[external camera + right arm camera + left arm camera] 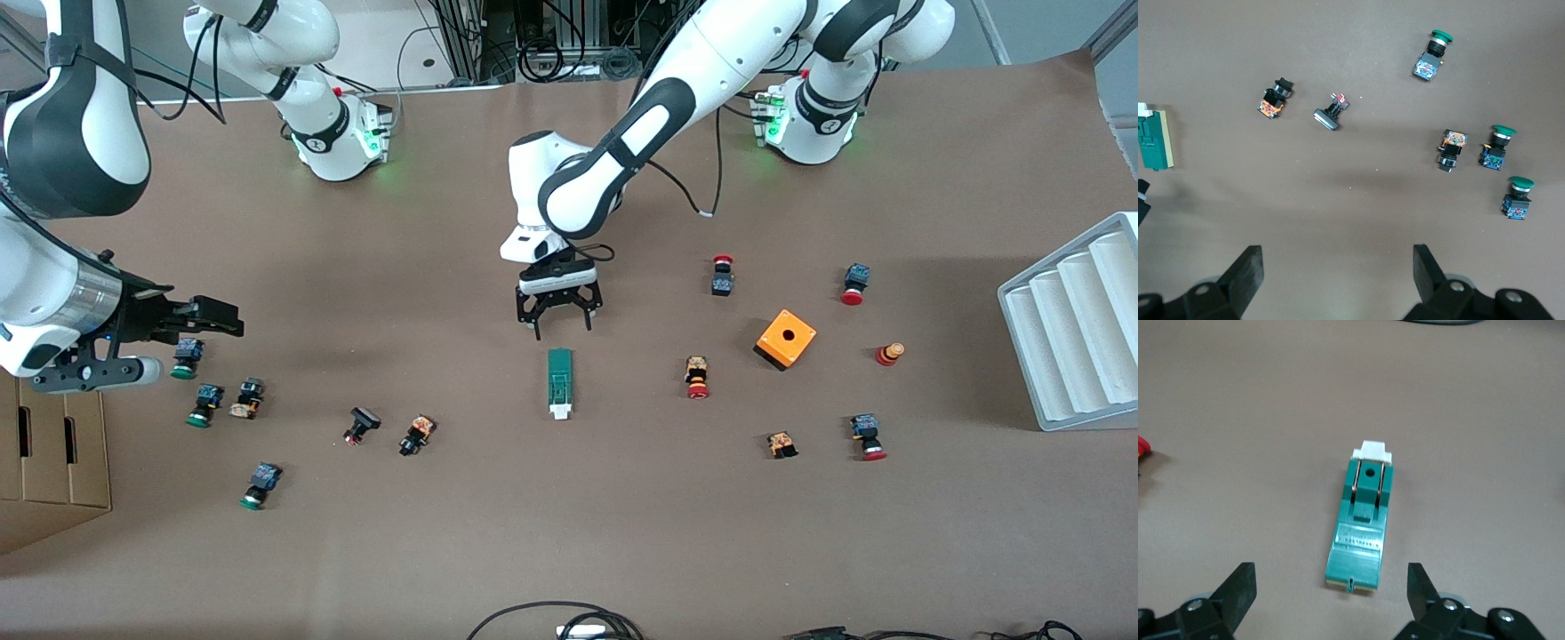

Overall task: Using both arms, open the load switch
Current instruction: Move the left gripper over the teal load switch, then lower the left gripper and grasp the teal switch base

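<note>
The load switch (559, 382) is a narrow dark-green block lying flat mid-table, its white piece at the end nearer the front camera. My left gripper (562, 331) hangs just above the table beside the switch's green end and stands open. In the left wrist view the load switch (1361, 520) lies lengthwise ahead of the open left gripper (1331, 581), its near end level with the black fingertips (1243, 581). My right gripper (188, 345) is up in the air over the green-capped buttons at the right arm's end, open and empty. The right wrist view shows the right gripper (1338, 257) over bare table and the load switch (1153, 140) at the frame's edge.
An orange cube (785, 339) with a hole and red-capped buttons (697, 377) lie toward the left arm's end. A white ridged tray (1076, 329) stands at that table end. Green-capped buttons (204, 404) and a cardboard box (44, 453) are at the right arm's end.
</note>
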Controlling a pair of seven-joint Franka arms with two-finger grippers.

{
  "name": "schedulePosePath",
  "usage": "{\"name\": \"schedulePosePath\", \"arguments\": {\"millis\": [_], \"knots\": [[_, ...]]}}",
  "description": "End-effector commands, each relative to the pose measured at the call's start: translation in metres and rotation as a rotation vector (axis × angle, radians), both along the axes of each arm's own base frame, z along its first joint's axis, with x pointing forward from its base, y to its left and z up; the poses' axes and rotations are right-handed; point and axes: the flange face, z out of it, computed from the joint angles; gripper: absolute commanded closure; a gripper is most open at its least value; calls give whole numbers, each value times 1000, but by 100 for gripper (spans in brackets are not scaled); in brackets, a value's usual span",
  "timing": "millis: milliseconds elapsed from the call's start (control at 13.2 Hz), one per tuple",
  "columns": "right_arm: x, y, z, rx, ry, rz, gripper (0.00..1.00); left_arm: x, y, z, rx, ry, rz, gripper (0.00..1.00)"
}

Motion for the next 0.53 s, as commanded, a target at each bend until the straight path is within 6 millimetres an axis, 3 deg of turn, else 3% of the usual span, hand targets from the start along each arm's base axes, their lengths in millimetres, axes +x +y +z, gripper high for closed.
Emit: {"name": "schedulePosePath", "arguments": {"millis": [0, 456], "knots": [[2, 2, -1, 21, -2, 0, 0, -22, -11, -7, -1, -14, -31, 0], [2, 2, -2, 22, -1, 1, 0, -29, -7, -50, 30, -103, -91, 0]]}}
